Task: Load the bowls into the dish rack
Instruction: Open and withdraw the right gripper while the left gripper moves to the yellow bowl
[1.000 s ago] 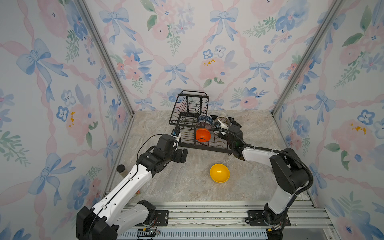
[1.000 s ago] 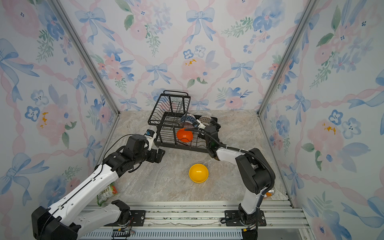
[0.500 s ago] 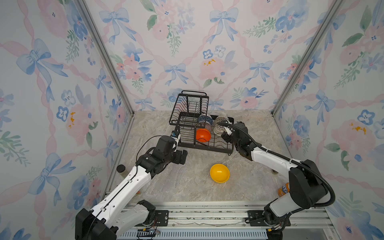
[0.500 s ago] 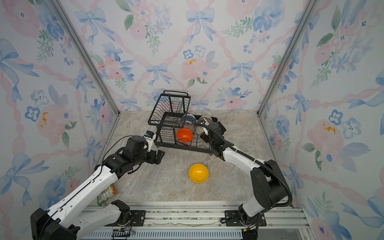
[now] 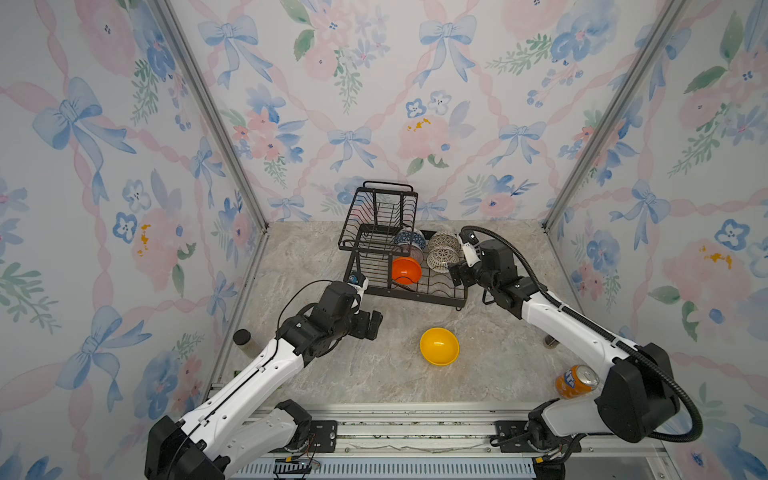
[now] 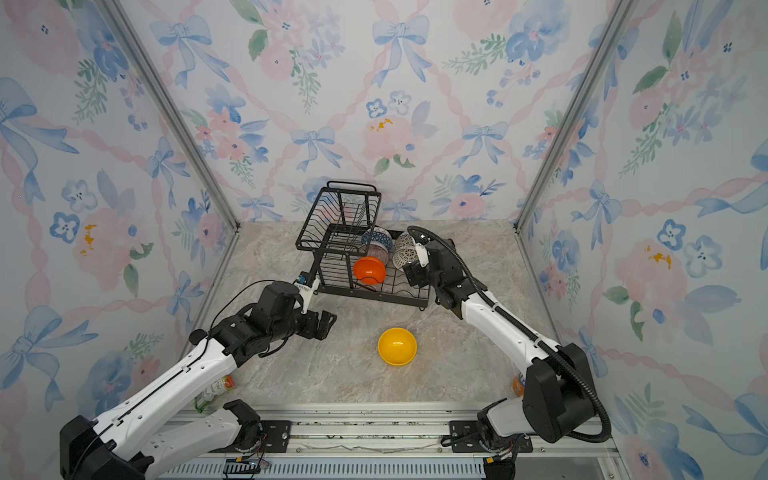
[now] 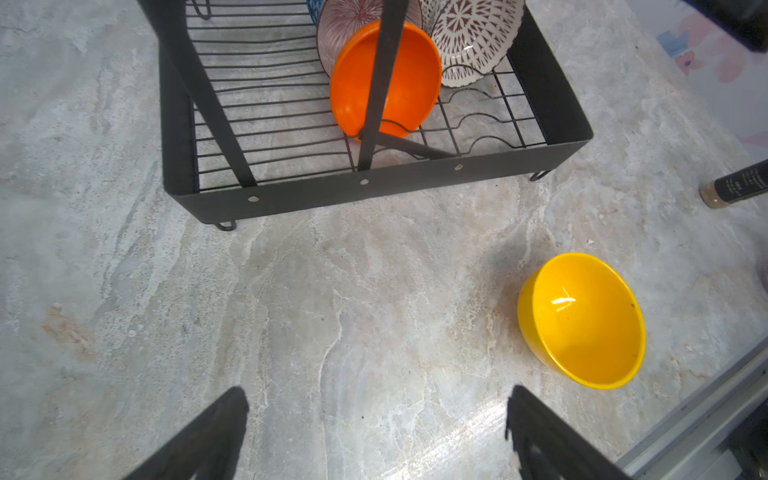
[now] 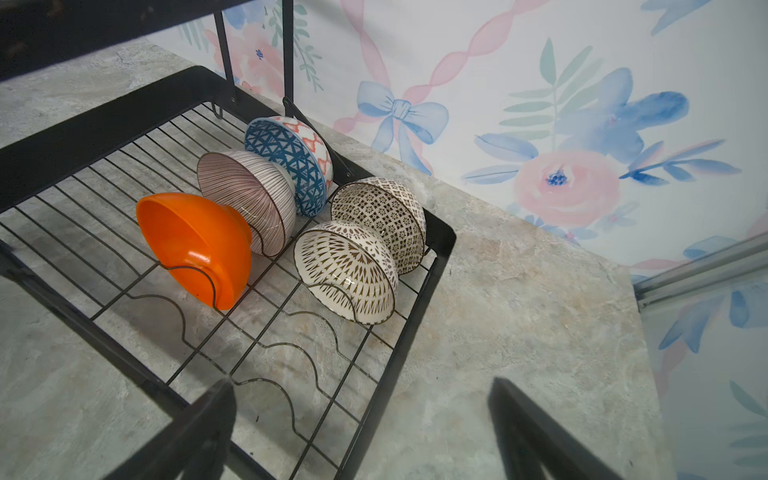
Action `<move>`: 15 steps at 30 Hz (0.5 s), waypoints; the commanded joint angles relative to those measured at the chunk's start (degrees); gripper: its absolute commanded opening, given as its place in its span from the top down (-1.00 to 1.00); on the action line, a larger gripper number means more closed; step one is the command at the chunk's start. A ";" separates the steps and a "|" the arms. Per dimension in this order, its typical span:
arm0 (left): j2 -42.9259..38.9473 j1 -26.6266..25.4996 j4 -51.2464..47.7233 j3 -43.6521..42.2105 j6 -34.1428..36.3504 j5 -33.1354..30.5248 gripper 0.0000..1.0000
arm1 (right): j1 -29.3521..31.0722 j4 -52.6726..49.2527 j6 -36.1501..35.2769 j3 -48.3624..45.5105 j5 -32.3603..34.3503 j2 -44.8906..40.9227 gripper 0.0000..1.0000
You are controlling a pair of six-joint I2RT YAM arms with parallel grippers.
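Marble tabletop (image 5: pixel 374 374): yellow bowl (image 5: pixel 439 346), soda can (image 5: pixel 577 381)

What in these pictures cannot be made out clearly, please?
- Soda can: in a top view, nearly all hidden behind the right arm.
- Small packet: in a top view, partly under the left arm; print too small to read.
- Blue patterned bowl: in the left wrist view, cut off by the picture edge and covered by the pink striped bowl.
- Dark bottle: in the left wrist view, cut off by the edge; label unreadable.
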 commanded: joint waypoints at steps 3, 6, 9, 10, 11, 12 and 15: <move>0.05 -3.74 2.26 -2.56 -4.40 -1.10 -0.96 | -0.65 -2.81 2.89 2.18 -3.82 -0.72 -0.93; 0.57 -5.36 4.36 -3.34 -5.86 -0.20 -0.96 | -0.70 -2.84 2.93 2.24 -4.28 -0.22 -0.94; 2.23 -7.24 8.04 -4.04 -7.22 1.60 -0.96 | -0.67 -2.79 2.97 2.13 -4.51 0.15 -0.94; 3.25 -8.01 9.14 -4.15 -7.72 1.96 -0.96 | -0.68 -2.90 2.97 2.11 -4.55 0.24 -0.93; 4.44 -8.79 10.11 -4.09 -7.99 2.01 -0.96 | -0.65 -2.93 2.94 2.01 -4.55 0.25 -0.94; 5.54 -9.39 10.58 -3.92 -8.20 2.00 -0.96 | -0.73 -2.97 2.97 2.02 -4.57 0.17 -0.93; 9.57 -11.24 11.90 -2.99 -8.59 1.77 -0.96 | -0.75 -3.11 2.88 1.70 -4.55 -0.08 -0.93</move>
